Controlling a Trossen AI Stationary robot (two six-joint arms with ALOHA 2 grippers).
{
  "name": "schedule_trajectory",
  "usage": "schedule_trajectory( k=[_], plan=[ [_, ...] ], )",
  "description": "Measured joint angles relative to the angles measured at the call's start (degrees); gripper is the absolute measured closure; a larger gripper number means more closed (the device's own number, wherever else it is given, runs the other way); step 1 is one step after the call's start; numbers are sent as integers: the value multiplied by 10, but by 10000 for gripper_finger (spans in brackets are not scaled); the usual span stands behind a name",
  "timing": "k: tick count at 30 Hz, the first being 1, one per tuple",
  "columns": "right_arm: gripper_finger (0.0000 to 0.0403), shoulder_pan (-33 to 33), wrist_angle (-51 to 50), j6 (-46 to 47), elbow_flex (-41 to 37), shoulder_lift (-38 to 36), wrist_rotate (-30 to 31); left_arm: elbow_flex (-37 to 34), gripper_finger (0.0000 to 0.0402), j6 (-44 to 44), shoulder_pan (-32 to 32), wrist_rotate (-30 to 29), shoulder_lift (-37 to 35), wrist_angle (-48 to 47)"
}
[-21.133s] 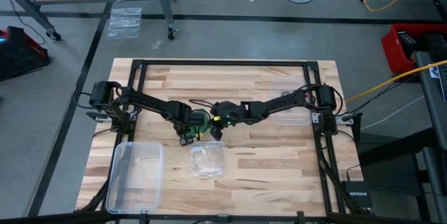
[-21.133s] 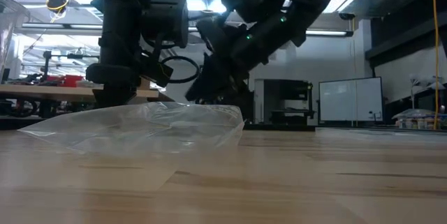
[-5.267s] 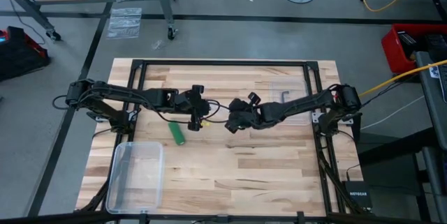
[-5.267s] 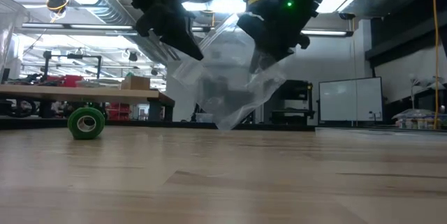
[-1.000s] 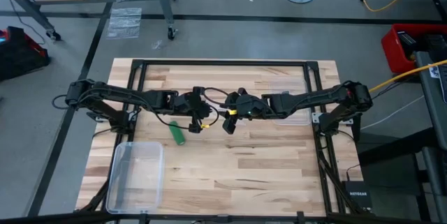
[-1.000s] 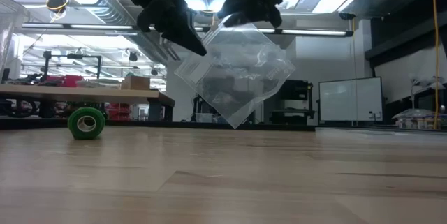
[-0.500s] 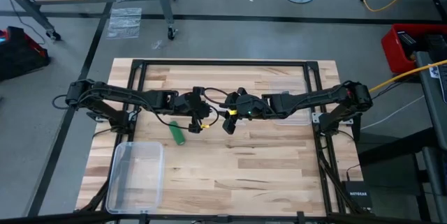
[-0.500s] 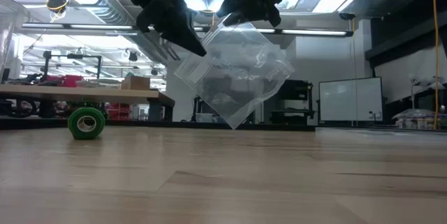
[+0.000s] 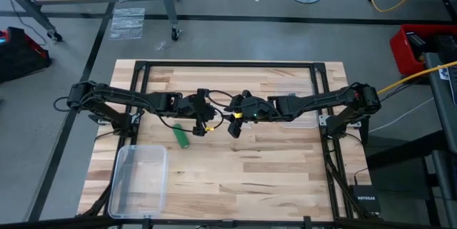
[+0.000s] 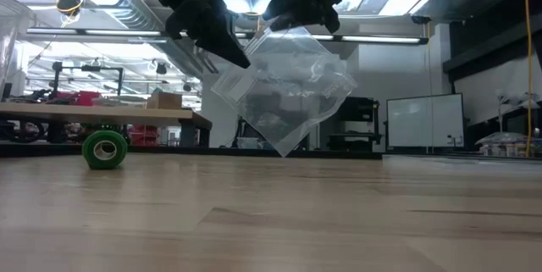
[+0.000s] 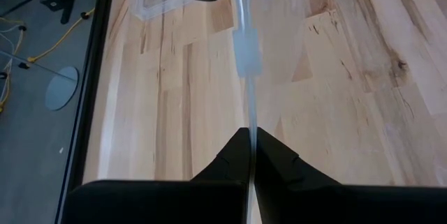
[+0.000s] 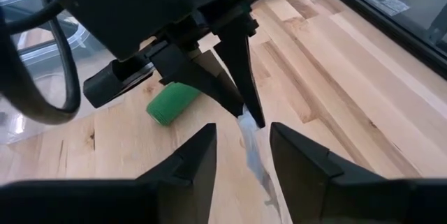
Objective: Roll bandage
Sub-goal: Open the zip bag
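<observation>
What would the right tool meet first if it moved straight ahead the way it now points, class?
Most likely the clear bag's edge, sitting between the right tool's open fingers. Just beyond comes the left tool, shut on that bag. The bandage roll lies off to one side; depth is hard to judge.

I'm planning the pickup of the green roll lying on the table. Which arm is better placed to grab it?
Probably the right. The left gripper is shut on the clear bag's edge, holding it up; the right gripper stands open at that edge, so seemingly free. The bandage roll lies nearer the left arm, though.
</observation>
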Motion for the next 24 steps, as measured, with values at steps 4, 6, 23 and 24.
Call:
schedule_trajectory(
  k=[4,6,23,24],
  plan=[
    [280,0,0,0,0,0,0,0,401,0,0,0,0,0],
    [291,0,0,0,0,0,0,0,401,0,0,0,0,0],
    [368,0,0,0,0,0,0,0,401,0,0,0,0,0],
    [374,0,0,0,0,0,0,0,401,0,0,0,0,0]
  ],
)
